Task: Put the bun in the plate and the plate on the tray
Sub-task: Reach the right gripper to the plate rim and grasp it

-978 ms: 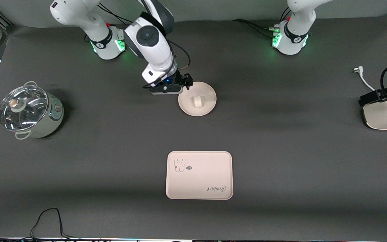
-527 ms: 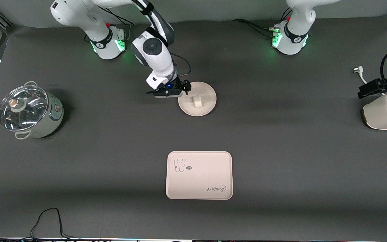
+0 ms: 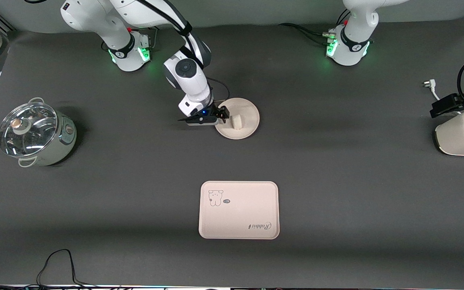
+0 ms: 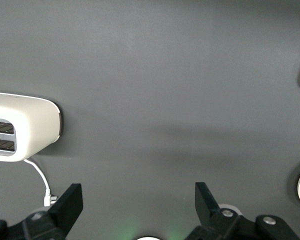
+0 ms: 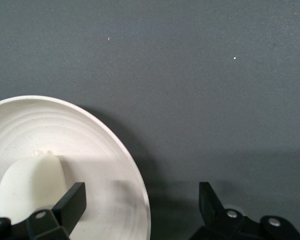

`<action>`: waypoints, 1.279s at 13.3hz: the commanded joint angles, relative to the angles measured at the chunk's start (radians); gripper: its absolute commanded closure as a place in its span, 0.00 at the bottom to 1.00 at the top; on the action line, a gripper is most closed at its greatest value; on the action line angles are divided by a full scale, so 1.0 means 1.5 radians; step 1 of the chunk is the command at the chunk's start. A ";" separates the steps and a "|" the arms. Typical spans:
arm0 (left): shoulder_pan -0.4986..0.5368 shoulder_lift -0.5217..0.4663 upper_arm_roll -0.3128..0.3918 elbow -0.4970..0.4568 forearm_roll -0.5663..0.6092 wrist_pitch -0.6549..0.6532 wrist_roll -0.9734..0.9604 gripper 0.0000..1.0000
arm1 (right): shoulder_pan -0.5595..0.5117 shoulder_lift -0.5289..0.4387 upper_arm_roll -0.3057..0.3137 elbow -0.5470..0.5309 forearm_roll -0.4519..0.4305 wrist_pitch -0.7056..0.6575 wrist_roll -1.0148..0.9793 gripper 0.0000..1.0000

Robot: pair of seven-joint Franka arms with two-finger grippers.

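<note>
My right claw (image 3: 220, 117), fingers apart, sits at the plate's (image 3: 248, 112) rim; a weak pinch could tip it and roll the bun (image 3: 236, 121) onto the counter (image 3: 336, 181). The tray (image 3: 239, 210) lies nearer the camera. My left claw (image 4: 137, 210) waits, fingers apart, near the toaster (image 3: 457, 139).

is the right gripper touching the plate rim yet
Cannot tell. In the right wrist view the open right gripper straddles the plate rim, one finger over the plate near the bun, but neither view shows contact or a gap plainly.

Dark grey table (image 3: 336, 193) carries: plate (image 3: 248, 114), tray (image 3: 239, 211), lidded pot (image 3: 36, 135), toaster (image 3: 459, 139), black cable (image 3: 61, 262).
</note>
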 commanded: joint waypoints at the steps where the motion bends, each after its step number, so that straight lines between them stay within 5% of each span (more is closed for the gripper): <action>1: -0.013 -0.014 0.004 -0.026 -0.004 0.017 0.008 0.00 | 0.006 0.007 -0.001 0.007 0.013 0.005 0.011 0.00; 3: -0.021 -0.017 -0.003 -0.038 0.008 0.020 0.008 0.00 | 0.006 0.012 -0.001 0.007 0.013 0.005 0.011 0.07; 8: -0.023 -0.016 -0.004 -0.039 0.010 0.020 0.006 0.00 | 0.005 0.010 -0.001 0.007 0.013 -0.001 0.012 0.61; 13: -0.022 -0.020 -0.008 -0.039 0.010 0.020 0.000 0.00 | 0.004 0.007 -0.001 0.007 0.013 -0.003 0.012 0.95; 17: -0.022 -0.020 -0.008 -0.039 0.010 0.020 0.000 0.00 | 0.002 0.003 -0.001 0.007 0.013 -0.004 0.012 1.00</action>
